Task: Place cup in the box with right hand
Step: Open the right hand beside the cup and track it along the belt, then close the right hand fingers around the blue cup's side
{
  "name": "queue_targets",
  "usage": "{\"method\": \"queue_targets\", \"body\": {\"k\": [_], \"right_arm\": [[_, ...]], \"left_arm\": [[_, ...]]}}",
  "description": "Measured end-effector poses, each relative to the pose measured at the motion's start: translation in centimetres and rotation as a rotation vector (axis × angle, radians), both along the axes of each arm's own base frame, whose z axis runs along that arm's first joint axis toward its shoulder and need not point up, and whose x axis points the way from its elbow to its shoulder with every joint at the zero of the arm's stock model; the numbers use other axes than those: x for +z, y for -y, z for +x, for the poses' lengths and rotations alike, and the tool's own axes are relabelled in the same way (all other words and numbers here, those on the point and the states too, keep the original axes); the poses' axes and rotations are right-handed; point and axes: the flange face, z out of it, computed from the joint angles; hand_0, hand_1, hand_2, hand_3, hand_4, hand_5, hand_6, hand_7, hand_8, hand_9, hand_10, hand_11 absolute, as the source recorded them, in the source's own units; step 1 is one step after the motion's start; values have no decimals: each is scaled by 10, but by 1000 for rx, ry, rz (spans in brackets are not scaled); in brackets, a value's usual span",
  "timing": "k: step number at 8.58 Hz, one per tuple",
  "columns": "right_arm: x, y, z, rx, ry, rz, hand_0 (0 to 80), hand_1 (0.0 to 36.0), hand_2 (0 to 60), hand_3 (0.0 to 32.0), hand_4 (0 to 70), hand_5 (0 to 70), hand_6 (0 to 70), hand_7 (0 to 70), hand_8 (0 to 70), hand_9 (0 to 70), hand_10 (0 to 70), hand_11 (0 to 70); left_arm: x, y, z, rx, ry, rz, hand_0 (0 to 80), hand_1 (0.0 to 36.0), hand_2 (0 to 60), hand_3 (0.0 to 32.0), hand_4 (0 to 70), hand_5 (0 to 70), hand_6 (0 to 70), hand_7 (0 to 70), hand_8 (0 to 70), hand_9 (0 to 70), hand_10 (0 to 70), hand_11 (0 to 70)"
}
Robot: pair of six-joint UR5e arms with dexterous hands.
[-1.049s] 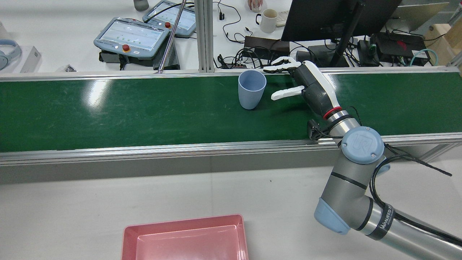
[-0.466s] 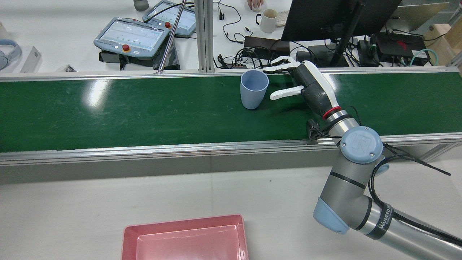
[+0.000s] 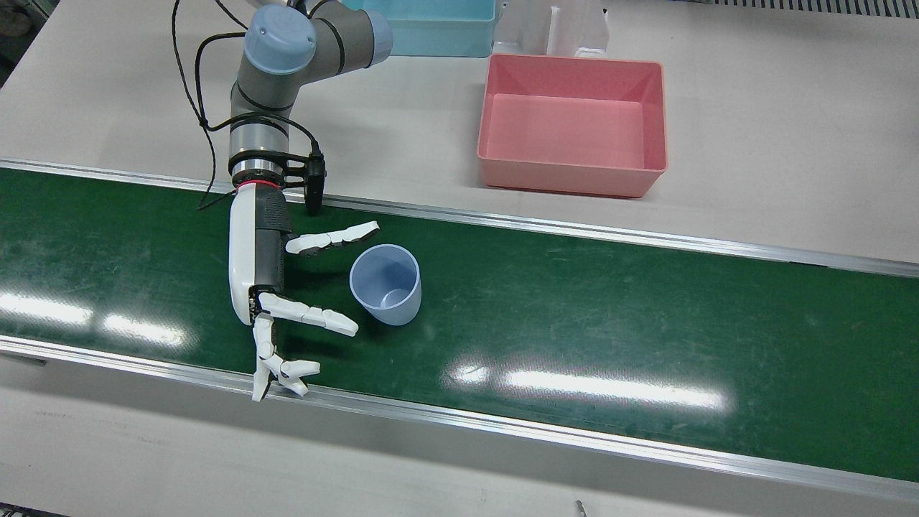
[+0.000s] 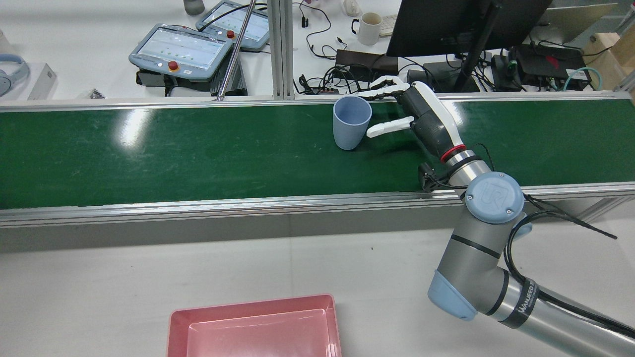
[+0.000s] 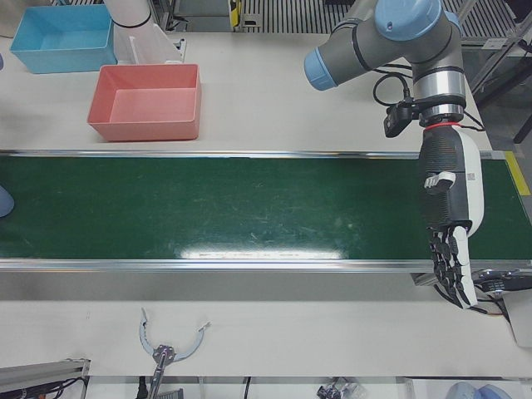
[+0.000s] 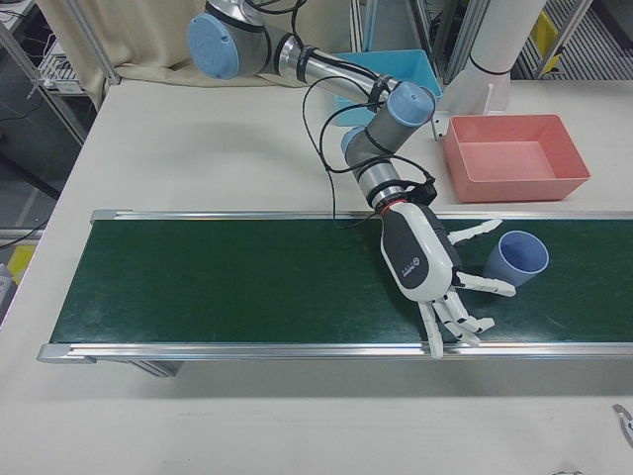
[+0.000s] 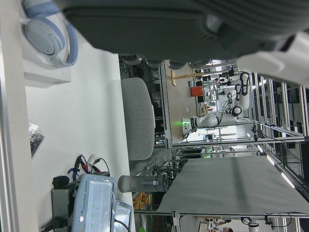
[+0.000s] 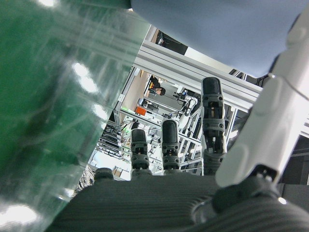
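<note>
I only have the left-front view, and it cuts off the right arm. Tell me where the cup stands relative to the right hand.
Observer: The blue cup stands upright on the green belt, just beside the right hand, on its palm side.
Operator: Give me the state of the fingers.
Observer: Open. The fingers are spread, one along the cup's robot side and another toward its operators' side. None is closed on it.
Operator: Check inside the cup.
Observer: Empty. The front view looks down to its bare bottom.
</note>
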Motion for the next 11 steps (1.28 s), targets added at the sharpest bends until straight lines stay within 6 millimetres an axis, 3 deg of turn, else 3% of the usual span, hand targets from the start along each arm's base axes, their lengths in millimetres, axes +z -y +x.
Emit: {"method": "queue_targets", "body": {"k": [11], "right_arm": [[3, -2, -8, -6, -33, 2, 475, 70, 0, 150, 403, 19, 66, 455, 120, 222, 14, 18]], "left_arm": [[0, 0, 0, 0, 0, 0, 0, 0, 0, 0, 0, 0, 0, 0, 0, 0, 0, 0]]}}
